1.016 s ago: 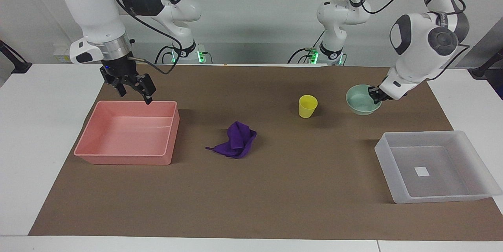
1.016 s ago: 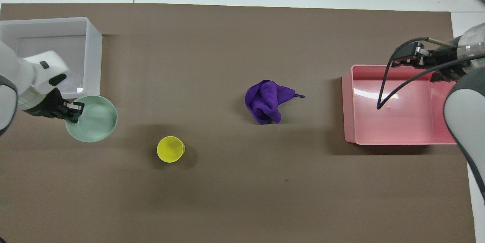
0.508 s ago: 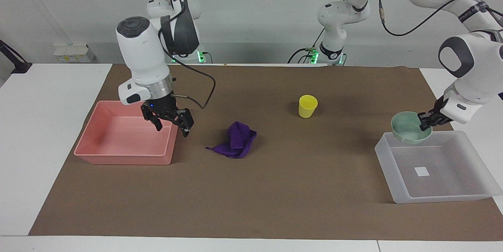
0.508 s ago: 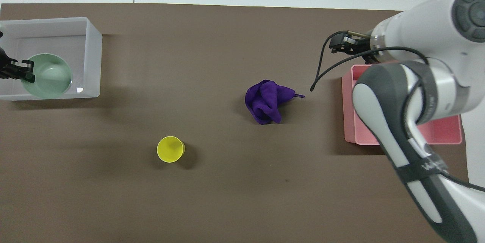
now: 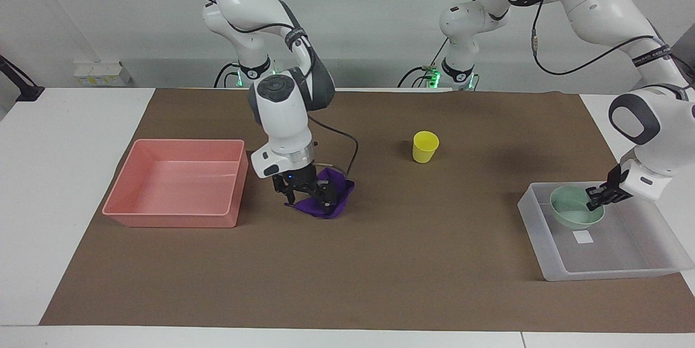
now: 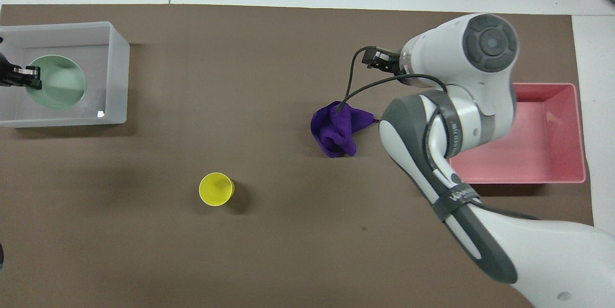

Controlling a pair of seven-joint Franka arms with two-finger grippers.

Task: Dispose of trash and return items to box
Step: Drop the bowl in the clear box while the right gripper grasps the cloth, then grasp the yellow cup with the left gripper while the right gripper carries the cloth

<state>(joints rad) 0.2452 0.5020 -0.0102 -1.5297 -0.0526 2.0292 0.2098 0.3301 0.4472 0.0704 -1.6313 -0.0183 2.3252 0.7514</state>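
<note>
The purple cloth rag (image 5: 341, 195) (image 6: 334, 130) lies crumpled mid-mat beside the pink bin. My right gripper (image 5: 305, 198) is open and low over it, fingers straddling the cloth; in the overhead view the gripper shows at the arm's end. My left gripper (image 5: 596, 196) (image 6: 24, 80) is shut on the rim of the mint-green bowl (image 5: 573, 213) (image 6: 57, 84) and holds it inside the frosted-white box (image 5: 613, 271) (image 6: 117, 82), low over its bottom. The yellow cup (image 5: 425, 146) (image 6: 216, 189) stands upright on the mat, nearer to the robots than the cloth.
The pink bin (image 5: 174, 219) (image 6: 519, 177) stands empty at the right arm's end of the table. The brown mat (image 5: 412, 261) covers the work area. The white sticker (image 5: 583, 237) shows on the box's bottom beside the bowl.
My right gripper has moved from the pink bin's corner to over the purple cloth and come down. My left gripper has carried the bowl from the box's rim down into the box.
</note>
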